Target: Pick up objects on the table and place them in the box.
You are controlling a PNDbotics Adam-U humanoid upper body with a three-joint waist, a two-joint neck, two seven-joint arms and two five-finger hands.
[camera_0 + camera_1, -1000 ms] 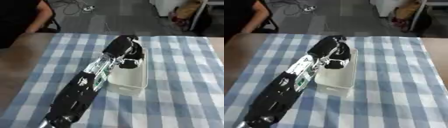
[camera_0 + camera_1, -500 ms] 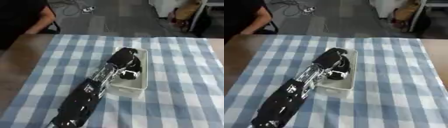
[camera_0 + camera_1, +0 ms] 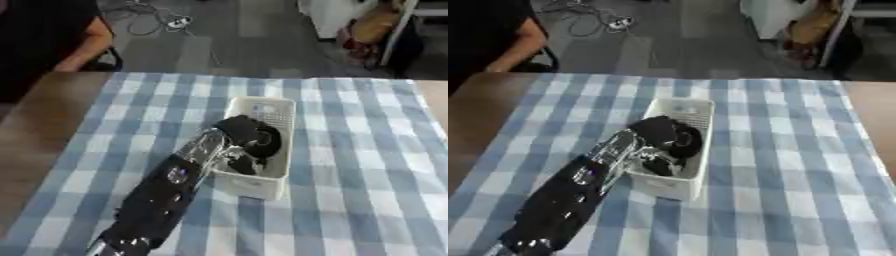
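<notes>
Left eye view: your left hand [image 3: 249,142] now sits low inside white box [image 3: 273,111], table centre; before, it hovered higher. Fingers opened, whether holding something — cannot tell. No objects visible on checked cloth [image 3: 367,165] at 3 o'clock.

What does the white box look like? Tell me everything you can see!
The box is a small white bin, long and narrow, and it looks like plastic. Its inner wall shows a fine grid or dots at the far end. It sits upright on the blue and white checked cloth, near the middle. The left robot hand, black, reaches over its near left rim and fills the near half inside.
</notes>
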